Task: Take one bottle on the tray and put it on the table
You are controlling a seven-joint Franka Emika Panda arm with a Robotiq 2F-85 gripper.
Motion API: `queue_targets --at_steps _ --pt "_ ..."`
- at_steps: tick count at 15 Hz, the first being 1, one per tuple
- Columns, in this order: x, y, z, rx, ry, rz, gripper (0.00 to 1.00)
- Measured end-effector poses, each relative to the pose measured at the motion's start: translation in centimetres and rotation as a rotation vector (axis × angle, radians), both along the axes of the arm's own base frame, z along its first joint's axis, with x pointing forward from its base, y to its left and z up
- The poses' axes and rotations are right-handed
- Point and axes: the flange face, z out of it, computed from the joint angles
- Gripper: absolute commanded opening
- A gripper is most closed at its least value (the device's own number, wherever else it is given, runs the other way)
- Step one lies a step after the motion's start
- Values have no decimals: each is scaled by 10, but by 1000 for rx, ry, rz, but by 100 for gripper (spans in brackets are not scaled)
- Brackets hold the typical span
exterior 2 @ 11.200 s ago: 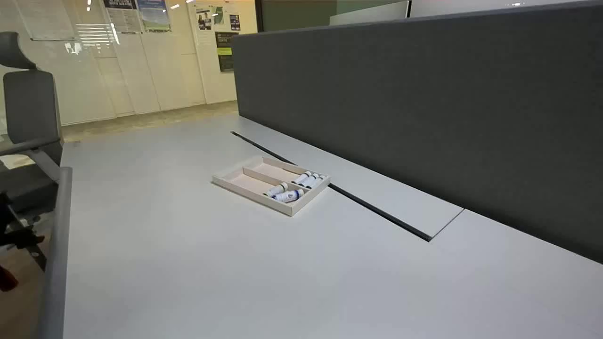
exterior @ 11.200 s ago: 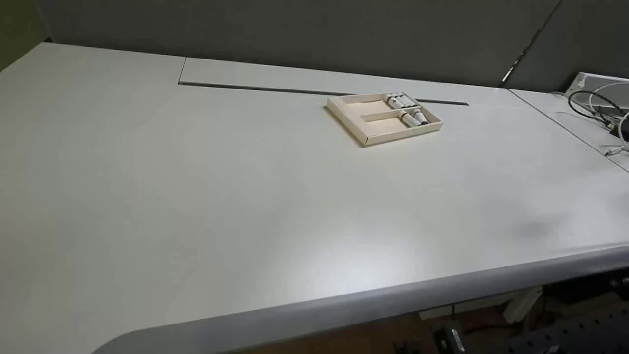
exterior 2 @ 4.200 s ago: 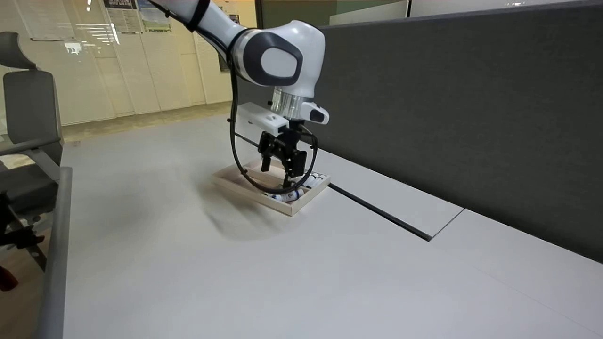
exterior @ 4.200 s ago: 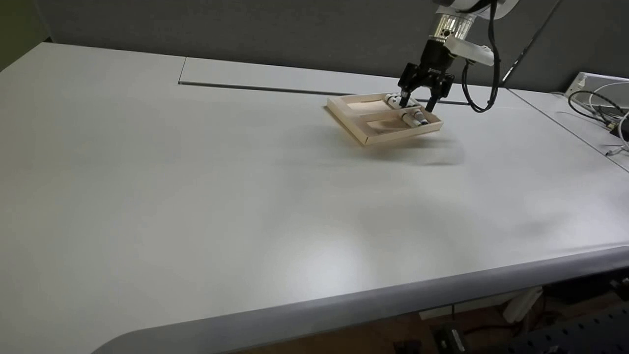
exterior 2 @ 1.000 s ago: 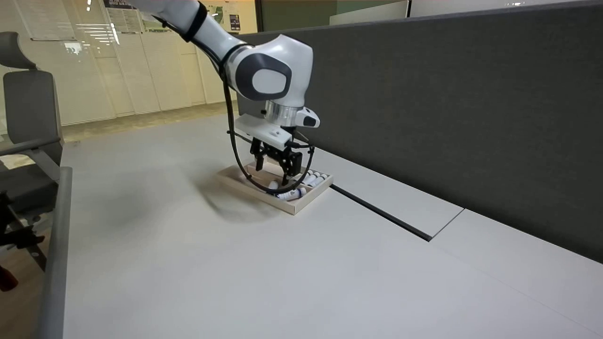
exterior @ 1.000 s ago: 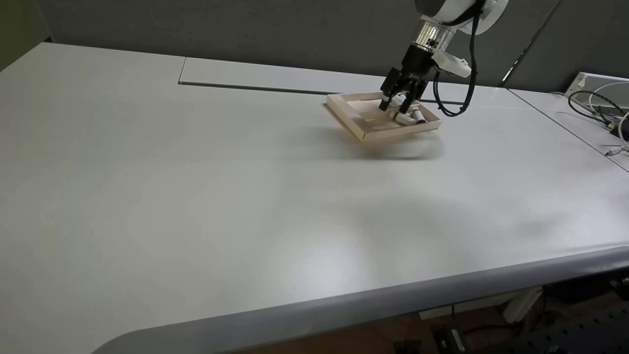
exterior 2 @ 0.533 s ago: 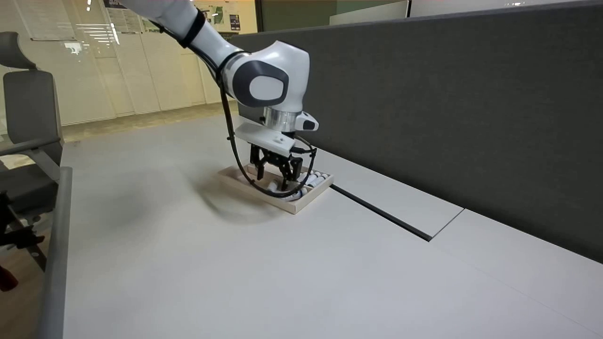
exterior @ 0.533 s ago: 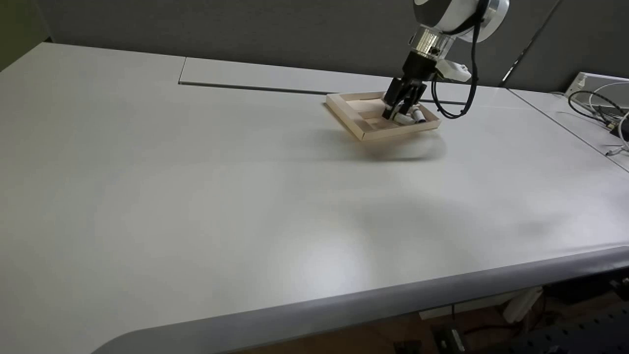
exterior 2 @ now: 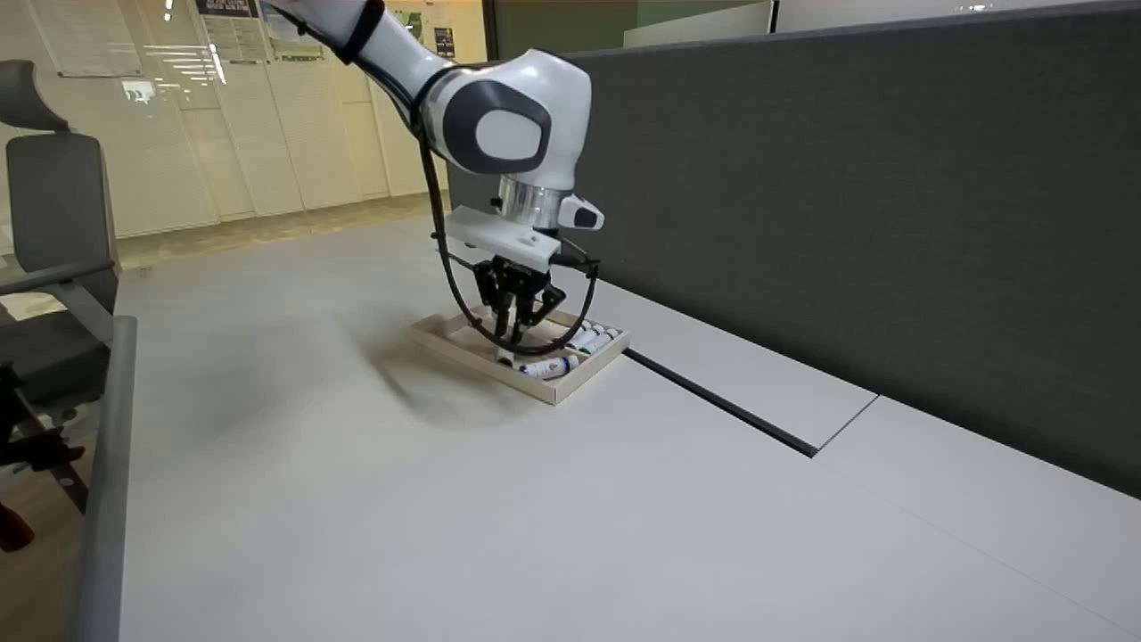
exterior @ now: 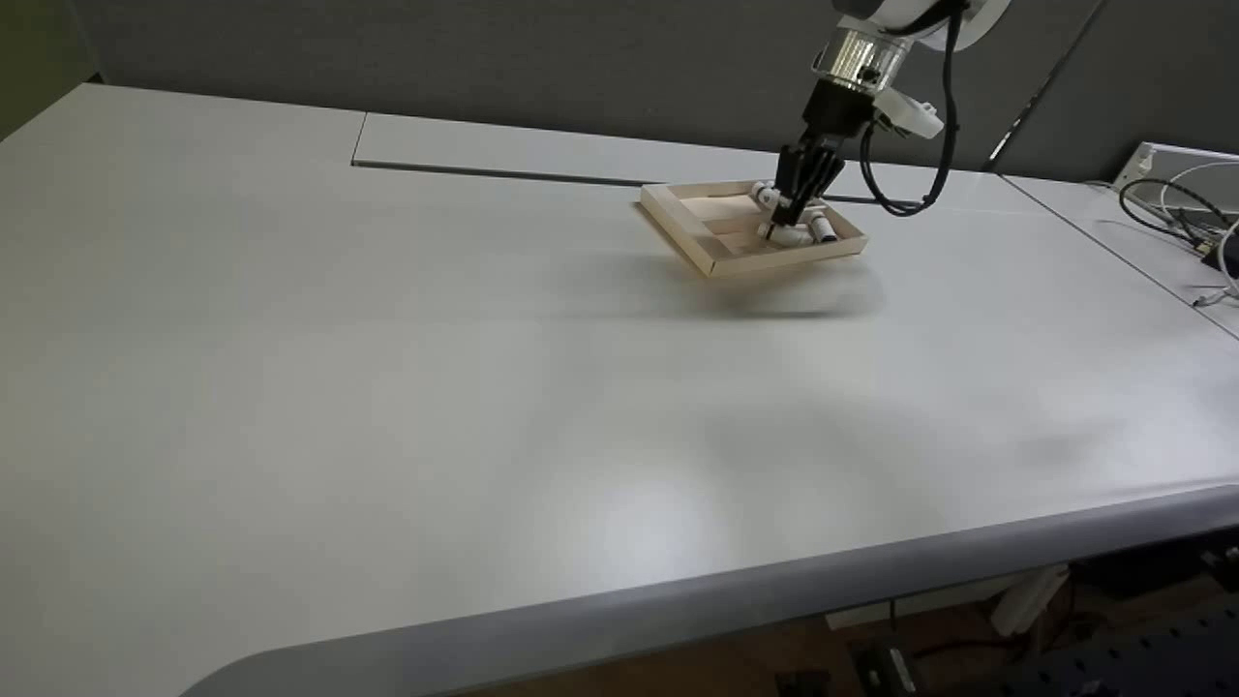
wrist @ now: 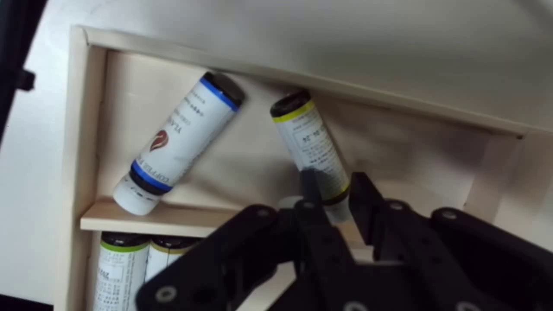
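Observation:
The pale wooden tray (exterior: 789, 259) (exterior 2: 593, 370) rests on the off-white table (exterior: 387, 387). In the wrist view a white-labelled bottle with yellow bands (wrist: 312, 142) lies slanted in the near compartment, its dark base by the outer wall. My gripper (wrist: 333, 181) (exterior 2: 510, 332) is closing on this bottle near its cap end, one finger on each side. In an exterior view the bottle (exterior 2: 505, 358) looks tilted under the fingertips; whether it has left the tray floor I cannot tell. A blue-banded bottle (wrist: 185, 134) lies beside it, its cap on the divider.
Behind the divider lie more bottles, one with a green band (wrist: 123, 268). A grey partition (exterior: 581, 68) rises along the table's back edge. Close to the tray runs a dark strip (exterior 2: 722, 406). The arm's black cable (exterior 2: 437, 232) loops down beside the gripper.
The fingers have come together from wide apart, around the yellow-banded bottle. After dipping into the tray, the arm has risen slightly over the last half second.

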Motion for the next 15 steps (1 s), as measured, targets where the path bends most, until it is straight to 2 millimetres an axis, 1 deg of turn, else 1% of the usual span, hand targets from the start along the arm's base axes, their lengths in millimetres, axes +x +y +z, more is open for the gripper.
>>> queue_targets --at_steps 1,2,3,4,5,7,8,9,11,12,14,15 --pt "0 -1 10 2 20 -3 0" --pt "1 -4 22 4 41 -10 10" --pt "3 -8 34 7 57 -21 29" --pt "5 -14 47 8 66 -30 29" --pt "8 -20 59 8 69 -35 34" --pt "11 -29 78 6 70 -43 48" --pt "12 -31 82 6 70 -43 54" --pt "12 -31 81 5 71 -40 62" --pt "11 -25 75 1 76 -28 74" --pt "11 -21 69 -4 80 -17 82" --pt "9 -11 53 -13 87 3 94" --pt "9 -5 45 -21 85 14 99"
